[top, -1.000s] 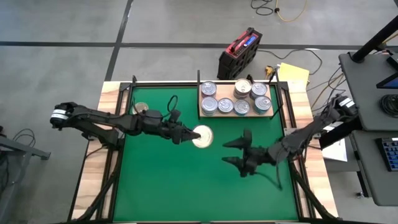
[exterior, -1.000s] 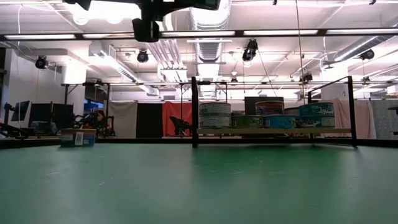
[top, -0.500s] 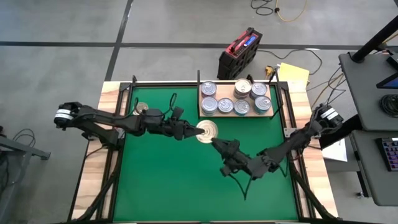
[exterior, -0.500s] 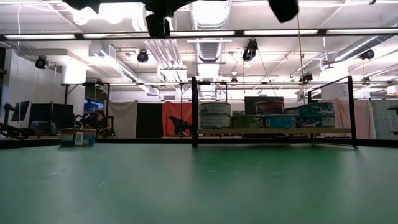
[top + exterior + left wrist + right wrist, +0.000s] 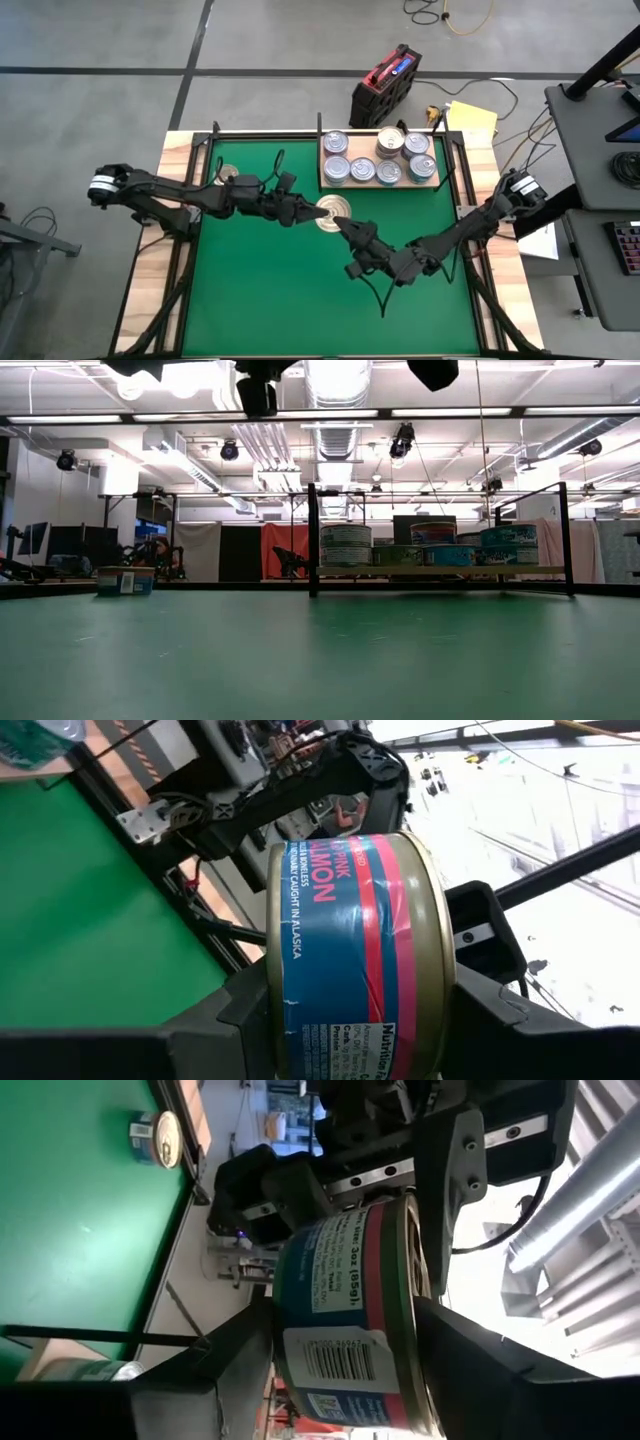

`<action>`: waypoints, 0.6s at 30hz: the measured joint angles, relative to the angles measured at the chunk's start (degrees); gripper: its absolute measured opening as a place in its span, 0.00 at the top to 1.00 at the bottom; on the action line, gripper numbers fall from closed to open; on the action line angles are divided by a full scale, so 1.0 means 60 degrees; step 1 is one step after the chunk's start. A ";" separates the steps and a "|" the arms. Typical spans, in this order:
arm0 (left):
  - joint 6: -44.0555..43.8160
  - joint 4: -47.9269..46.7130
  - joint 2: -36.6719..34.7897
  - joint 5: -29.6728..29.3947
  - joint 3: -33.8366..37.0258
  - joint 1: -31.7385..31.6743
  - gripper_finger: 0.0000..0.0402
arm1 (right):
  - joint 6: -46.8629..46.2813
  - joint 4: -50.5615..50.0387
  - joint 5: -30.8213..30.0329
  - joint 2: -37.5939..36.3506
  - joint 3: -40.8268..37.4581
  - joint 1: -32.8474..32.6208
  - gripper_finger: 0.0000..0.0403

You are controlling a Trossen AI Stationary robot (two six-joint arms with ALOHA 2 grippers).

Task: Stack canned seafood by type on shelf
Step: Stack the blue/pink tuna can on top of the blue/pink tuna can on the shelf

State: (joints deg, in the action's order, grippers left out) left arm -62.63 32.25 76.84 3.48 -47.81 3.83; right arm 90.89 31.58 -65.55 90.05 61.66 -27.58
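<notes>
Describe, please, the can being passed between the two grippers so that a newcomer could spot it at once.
Start from the large green mat, then find where the two dark arms meet above its middle. There the left gripper holds a short round tin, blue-sided with a pink band and gold rim, with the right gripper around it, unlike the tins resting on the pale wooden shelf.

High view: you look straight down on whole table (image 5: 150, 300) from well above, both arms and shelf (image 5: 380, 183) in frame. Low view: you sit at mat level, facing level across table toward shelf (image 5: 440, 571) and room behind; arms only at top edge. Left wrist view: you look past left claw (image 5: 350, 1020), very near salmon can (image 5: 350, 950). Right wrist view: same can (image 5: 345, 1320) close up from opposite side, past right claw (image 5: 340, 1380). Both wrist views share that can; high view shows it too (image 5: 333, 211).
</notes>
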 joint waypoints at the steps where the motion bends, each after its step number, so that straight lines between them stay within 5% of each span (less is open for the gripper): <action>1: 0.0073 0.0018 0.0000 0.0018 0.0000 0.0001 0.56 | 0.0099 0.0006 0.0012 -0.0003 0.0010 0.0010 0.45; 10: 0.0721 0.0019 -0.0007 0.0338 0.0000 0.0005 0.40 | 0.0982 0.0069 0.0165 -0.0003 0.0012 0.0072 0.54; 18: 0.0309 -0.0047 0.0021 0.0385 0.0000 0.0016 0.54 | 0.2011 0.0115 0.0296 -0.0003 0.0012 0.0284 0.43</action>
State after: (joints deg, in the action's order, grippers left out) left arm -60.77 31.97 76.97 5.79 -47.81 3.92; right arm 102.96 32.27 -63.78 90.04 61.73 -25.88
